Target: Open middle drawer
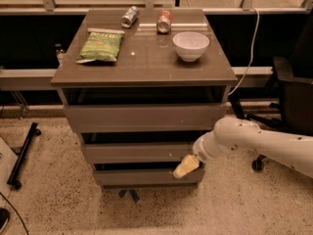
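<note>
The robot's pale yellow-tipped gripper [186, 166] sits low at the right end of the middle drawer [132, 152], a flat, handleless grey-brown front. It overlaps that front's lower right corner and the dark gap above the smallest bottom drawer [142, 176]. Whether it is open or closed I cannot tell, but it has hold of nothing. The smooth white arm [259, 141] reaches in from the right. The middle drawer lies under the tall, wide top drawer [142, 117], with a dark gap above it. On the grey-brown counter [146, 62] lie a green crisp bag [100, 46], a white ceramic bowl [190, 45], a silver can [129, 16] on its side and a red can [164, 21].
</note>
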`<state>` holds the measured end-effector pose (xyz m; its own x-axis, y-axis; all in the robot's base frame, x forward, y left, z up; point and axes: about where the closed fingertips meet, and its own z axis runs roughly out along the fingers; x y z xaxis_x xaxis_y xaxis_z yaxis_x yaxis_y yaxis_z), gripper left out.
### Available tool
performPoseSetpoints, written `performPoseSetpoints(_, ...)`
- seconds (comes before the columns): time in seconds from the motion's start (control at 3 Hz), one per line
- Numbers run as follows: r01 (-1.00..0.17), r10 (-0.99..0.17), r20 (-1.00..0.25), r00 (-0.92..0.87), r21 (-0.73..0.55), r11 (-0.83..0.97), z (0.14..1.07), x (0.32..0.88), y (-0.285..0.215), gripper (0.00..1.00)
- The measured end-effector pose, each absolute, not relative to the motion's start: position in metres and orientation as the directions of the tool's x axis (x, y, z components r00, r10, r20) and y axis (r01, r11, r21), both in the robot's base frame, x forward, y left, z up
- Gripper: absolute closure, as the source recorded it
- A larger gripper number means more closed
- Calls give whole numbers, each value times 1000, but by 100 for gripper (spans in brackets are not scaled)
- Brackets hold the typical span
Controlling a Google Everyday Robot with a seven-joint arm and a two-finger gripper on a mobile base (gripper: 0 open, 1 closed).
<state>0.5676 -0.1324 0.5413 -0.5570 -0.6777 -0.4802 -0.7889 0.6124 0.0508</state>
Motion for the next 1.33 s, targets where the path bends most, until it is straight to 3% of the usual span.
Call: performPoseSetpoints(1.33,-820,-587,-661,-467,75,567,474,652,-122,0)
